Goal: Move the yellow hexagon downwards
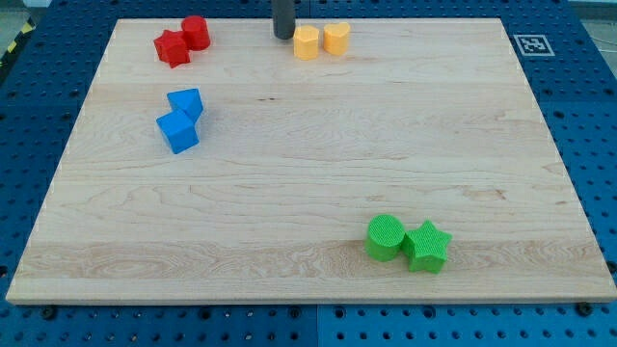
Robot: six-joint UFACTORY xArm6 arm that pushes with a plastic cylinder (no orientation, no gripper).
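Note:
The yellow hexagon (pixel 306 43) sits near the view's top, centre, on the wooden board (pixel 308 183). A second yellow block (pixel 336 38), rounded, sits just to its right. The dark rod comes down from the view's top edge, and my tip (pixel 282 36) rests on the board just left of the yellow hexagon and slightly above it, a small gap apart.
A red star (pixel 173 48) and a red cylinder (pixel 196 32) sit at the top left. Two blue blocks (pixel 184 102) (pixel 177 130) sit touching at the left. A green cylinder (pixel 386 237) and a green star (pixel 427 246) sit at the bottom right. A tag marker (pixel 531 44) is at the top right corner.

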